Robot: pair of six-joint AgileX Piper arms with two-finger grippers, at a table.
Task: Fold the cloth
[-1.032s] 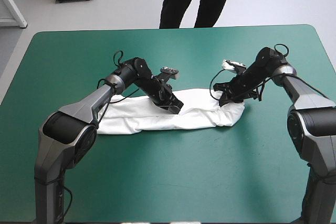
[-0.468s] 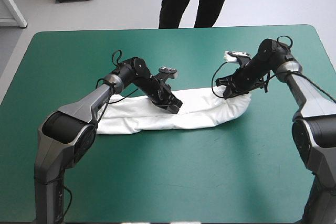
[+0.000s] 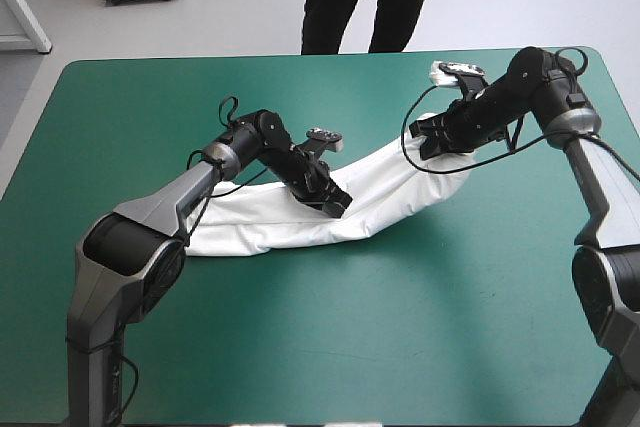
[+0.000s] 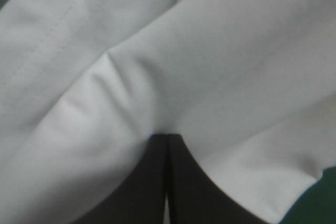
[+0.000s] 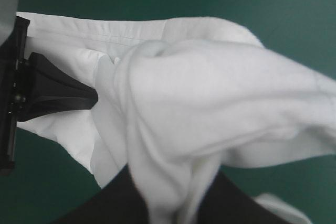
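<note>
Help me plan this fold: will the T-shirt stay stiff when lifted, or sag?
Likely floppy: the T-shirt sags in a curve below the right gripper. Probably light: one pinch holds it up. It creases at the left gripper, so pushing would likely bunch it.

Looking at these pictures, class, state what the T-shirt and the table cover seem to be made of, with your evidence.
T-shirt: soft, matte white cloth, probably a cotton knit; it drapes, creases and shows a stitched seam. Cover: smooth, mostly matte teal-green sheet, perhaps vinyl or rubber; it lies flat and unwrinkled, and no weave shows.
</note>
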